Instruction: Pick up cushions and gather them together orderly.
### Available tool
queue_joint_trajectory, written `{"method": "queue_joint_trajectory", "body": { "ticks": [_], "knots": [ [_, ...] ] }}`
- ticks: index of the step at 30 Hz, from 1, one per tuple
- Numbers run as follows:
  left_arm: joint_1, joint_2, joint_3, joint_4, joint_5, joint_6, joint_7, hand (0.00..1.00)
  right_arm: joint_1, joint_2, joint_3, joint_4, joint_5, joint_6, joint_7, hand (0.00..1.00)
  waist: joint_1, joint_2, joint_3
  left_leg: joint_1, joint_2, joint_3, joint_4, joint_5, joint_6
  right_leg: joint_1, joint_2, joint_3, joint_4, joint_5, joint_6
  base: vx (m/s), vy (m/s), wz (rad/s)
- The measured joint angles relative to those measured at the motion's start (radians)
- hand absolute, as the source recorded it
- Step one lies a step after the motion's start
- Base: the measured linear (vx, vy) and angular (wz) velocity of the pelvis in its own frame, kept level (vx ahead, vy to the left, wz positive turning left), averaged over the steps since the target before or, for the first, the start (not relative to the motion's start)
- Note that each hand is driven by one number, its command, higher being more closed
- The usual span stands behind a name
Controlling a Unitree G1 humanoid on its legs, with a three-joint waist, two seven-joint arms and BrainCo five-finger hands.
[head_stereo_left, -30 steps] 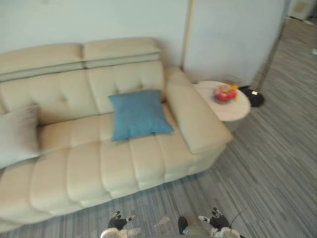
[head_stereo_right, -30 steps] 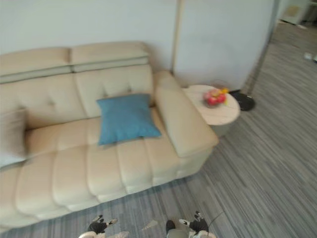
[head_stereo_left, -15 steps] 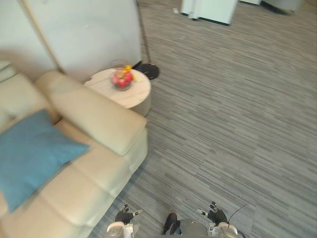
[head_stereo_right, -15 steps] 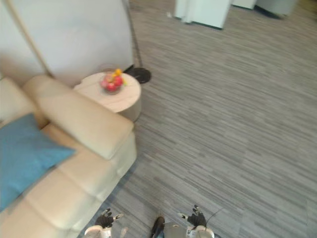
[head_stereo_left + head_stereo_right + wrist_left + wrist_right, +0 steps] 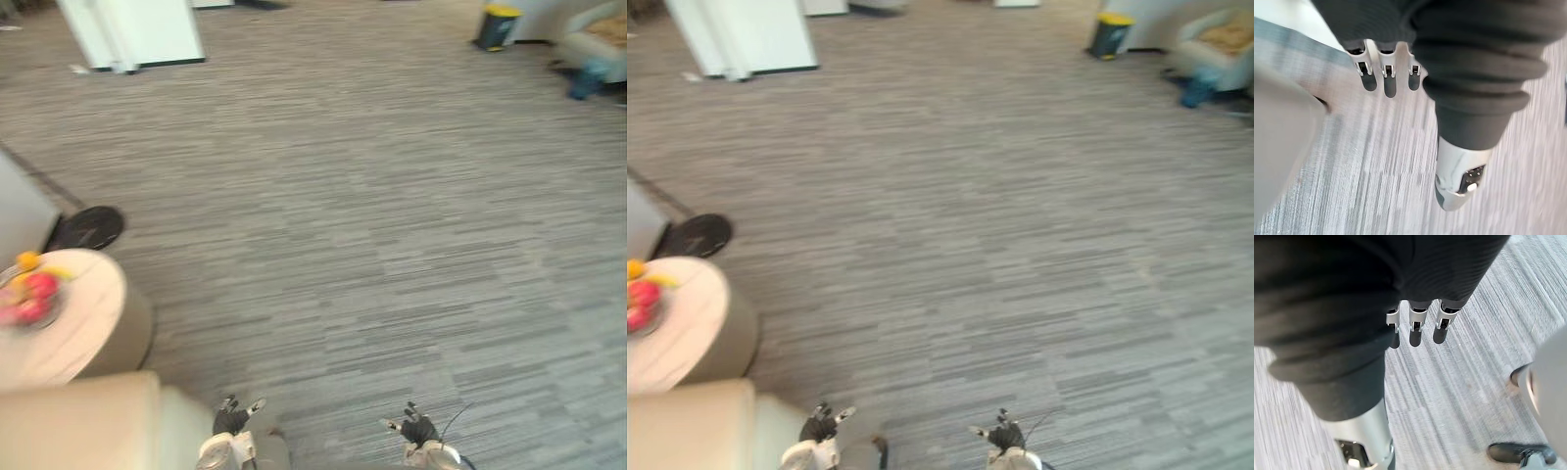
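Hunting cushions, we scan the floor (image 5: pixel 372 196), left hand (image 5: pixel 231 422) and right hand (image 5: pixel 419 430) straight-fingered and empty (next, perhaps, that far blue shape (image 5: pixel 586 80)).

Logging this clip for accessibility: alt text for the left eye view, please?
The left hand and right hand hang open and empty over grey striped carpet; a round side table with a fruit bowl and a sofa corner sit at the left.

Grey striped carpet floor (image 5: pixel 392 215) spreads before me; near left, a cream sofa arm (image 5: pixel 78 421); just beyond it a round side table (image 5: pixel 83 323) with a fruit bowl (image 5: pixel 27 299); far left a white cabinet (image 5: pixel 137 29); far right a yellow-lidded bin (image 5: pixel 498 25).
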Motion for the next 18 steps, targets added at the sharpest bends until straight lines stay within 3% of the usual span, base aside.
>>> {"method": "queue_joint_trajectory", "body": {
  "ticks": [1, 2, 3, 4, 6, 7, 8, 10, 11, 12, 13, 15, 18],
  "knots": [
    [-0.001, 0.001, 0.0, 0.001, 0.001, 0.002, 0.0, 0.0, 0.001, 0.002, 0.0, -0.001, -0.001, 0.0, 0.001, 0.0, 0.0, -0.001, 0.0, 0.016, 0.0, 0.014, 0.0, -0.002, 0.004, -0.005, -0.003, -0.012, 0.023, 0.005, 0.016, 0.3, 0.15, -1.14],
    [-0.002, -0.001, -0.002, 0.004, 0.001, 0.005, 0.0, 0.0, -0.003, 0.007, -0.001, -0.003, -0.001, -0.001, 0.004, 0.0, 0.006, 0.006, 0.005, 0.071, 0.005, 0.047, -0.01, -0.009, 0.015, -0.031, -0.012, -0.069, 0.12, 0.029, 0.065, 0.26, 0.109, -1.11],
    [-0.002, -0.002, -0.022, 0.009, 0.0, 0.005, 0.0, 0.0, -0.006, 0.01, -0.002, -0.005, -0.006, -0.003, 0.006, 0.0, 0.011, 0.015, 0.013, 0.143, 0.008, 0.079, -0.045, -0.016, 0.027, -0.076, -0.048, -0.185, 0.234, 0.032, 0.083, 0.3, 0.132, -1.09],
    [-0.003, -0.001, -0.028, 0.013, 0.0, 0.005, 0.001, 0.0, -0.008, 0.011, -0.002, -0.005, -0.006, -0.002, 0.006, 0.0, 0.011, 0.016, 0.013, 0.164, 0.008, 0.093, -0.06, -0.016, 0.028, -0.087, -0.071, -0.24, 0.26, 0.027, 0.075, 0.21, 0.087, -0.82],
    [-0.015, -0.001, -0.078, 0.028, 0.0, 0.006, 0.001, 0.0, -0.018, 0.012, -0.023, 0.0, -0.008, -0.002, 0.007, 0.0, 0.006, 0.025, 0.01, 0.235, 0.021, 0.144, -0.138, -0.016, 0.027, -0.126, -0.2, -0.547, 0.253, -0.009, 0.025, 0.19, 0.045, -0.48],
    [-0.02, 0.0, -0.086, 0.03, 0.0, 0.006, 0.001, 0.0, -0.02, 0.012, -0.023, 0.001, -0.008, -0.002, 0.007, 0.0, 0.006, 0.026, 0.011, 0.243, 0.029, 0.149, -0.156, -0.016, 0.027, -0.139, -0.214, -0.595, 0.23, -0.009, 0.024, 0.22, -0.058, -0.46],
    [-0.026, 0.008, -0.102, 0.04, 0.0, 0.006, 0.001, 0.0, -0.029, 0.012, -0.026, 0.004, -0.008, -0.002, 0.009, 0.0, 0.005, 0.029, 0.012, 0.253, 0.045, 0.151, -0.186, -0.016, 0.027, -0.176, -0.214, -0.644, 0.17, -0.004, 0.023, 0.26, -0.146, -0.53],
    [-0.027, 0.035, -0.14, 0.061, 0.001, 0.01, 0.0, 0.0, -0.044, 0.009, -0.054, 0.011, -0.008, -0.002, 0.013, 0.0, -0.008, 0.022, 0.019, 0.262, 0.06, 0.156, -0.2, -0.016, 0.026, -0.228, -0.2, -0.663, -0.003, 0.088, 0.005, 0.3, -0.237, -0.5],
    [-0.029, 0.044, -0.161, 0.076, 0.001, 0.018, 0.0, 0.0, -0.05, -0.015, -0.063, 0.011, -0.008, -0.003, 0.013, 0.0, -0.022, 0.042, 0.023, 0.276, 0.074, 0.146, -0.199, -0.014, 0.013, -0.213, -0.179, -0.694, -0.05, 0.164, -0.035, 0.33, -0.262, -0.34],
    [-0.031, 0.04, -0.166, 0.085, 0.001, 0.019, -0.001, 0.0, -0.06, -0.03, -0.071, 0.026, -0.008, -0.004, 0.012, 0.0, -0.032, 0.052, 0.026, 0.285, 0.088, 0.141, -0.196, 0.003, -0.002, -0.194, -0.168, -0.715, -0.048, 0.169, -0.039, 0.39, -0.325, -0.47],
    [-0.035, 0.02, -0.173, 0.089, 0.002, 0.021, -0.001, 0.0, -0.079, -0.065, -0.097, 0.044, -0.008, -0.001, 0.011, 0.0, -0.034, 0.078, 0.045, 0.309, 0.095, 0.125, -0.198, 0.033, -0.022, -0.193, -0.165, -0.722, -0.016, 0.164, -0.045, 0.29, -0.245, -0.52],
    [-0.038, 0.004, -0.165, 0.087, 0.004, 0.021, -0.001, 0.0, -0.074, -0.091, -0.114, 0.049, -0.008, 0.001, 0.004, 0.0, -0.041, 0.088, 0.048, 0.332, 0.089, 0.114, -0.183, 0.076, -0.039, -0.171, -0.158, -0.714, -0.017, 0.142, -0.079, 0.24, -0.208, -0.47],
    [-0.035, -0.019, -0.105, 0.064, 0.02, 0.019, -0.003, 0.0, -0.03, -0.086, -0.117, 0.03, -0.007, 0.0, 0.006, 0.0, -0.046, 0.085, 0.045, 0.248, 0.138, 0.045, 0.137, 0.101, -0.065, -0.064, -0.1, -0.695, -0.115, 0.126, -0.076, 0.25, -0.243, -0.48]
  ]
}}
